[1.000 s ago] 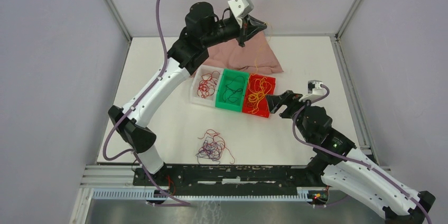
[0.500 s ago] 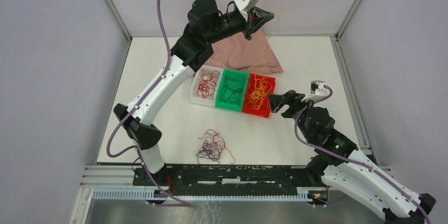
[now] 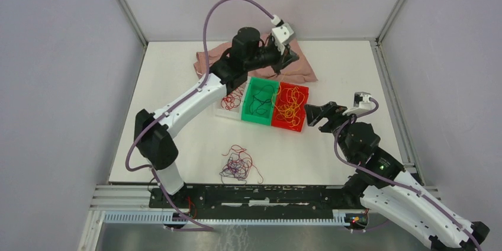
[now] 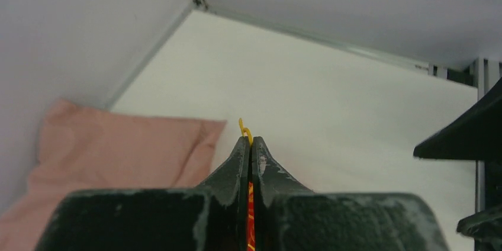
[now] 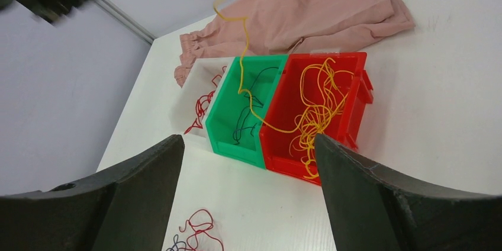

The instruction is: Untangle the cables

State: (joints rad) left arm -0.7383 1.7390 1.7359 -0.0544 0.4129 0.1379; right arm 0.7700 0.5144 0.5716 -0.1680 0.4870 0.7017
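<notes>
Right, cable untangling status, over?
Left gripper shut on thin yellow cable strand, raised. Right gripper open beside red plastic bin. Red, purple wire tangle apart. Nothing blocking.

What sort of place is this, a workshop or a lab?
Most likely a robotics lab test booth: a white table boxed in by plain grey wall panels, with white-and-black robot arms, left and right, bolted to a metal rail at its edge.

Pink cloth (image 5: 325, 8) behind white bin (image 5: 192, 88), green bin (image 5: 234, 144), red bin (image 5: 284, 156) on table (image 3: 355, 73).

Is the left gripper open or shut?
Shut. The left gripper has its jaws together, pinching a yellow cable whose tip pokes out.
</notes>
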